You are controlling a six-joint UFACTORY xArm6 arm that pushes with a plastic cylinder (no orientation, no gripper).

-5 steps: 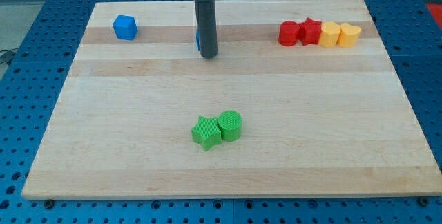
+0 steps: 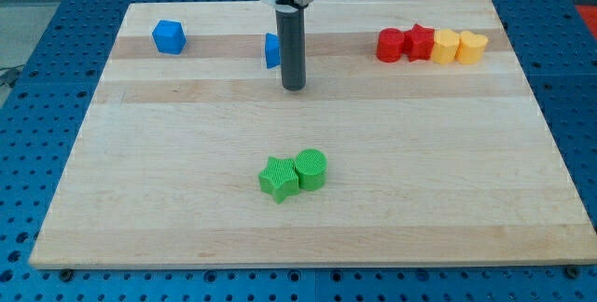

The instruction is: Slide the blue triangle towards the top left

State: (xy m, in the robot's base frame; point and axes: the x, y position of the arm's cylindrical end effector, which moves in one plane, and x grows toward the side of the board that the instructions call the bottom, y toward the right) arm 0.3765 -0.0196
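The blue triangle [image 2: 271, 49] lies near the view's top centre of the wooden board, its right part hidden behind the dark rod. My tip [image 2: 294, 87] rests on the board just right of and below the triangle. I cannot tell if the rod touches it. A blue cube-like block [image 2: 169, 36] sits at the view's top left.
A red block [image 2: 390, 45], a red star [image 2: 420, 41], a yellow block [image 2: 446, 46] and a yellow heart [image 2: 473, 48] stand in a row at the top right. A green star [image 2: 278, 178] and a green cylinder [image 2: 312, 169] touch below centre.
My tip has moved to the right and slightly down, uncovering more of the blue triangle. The blocks have not visibly moved.
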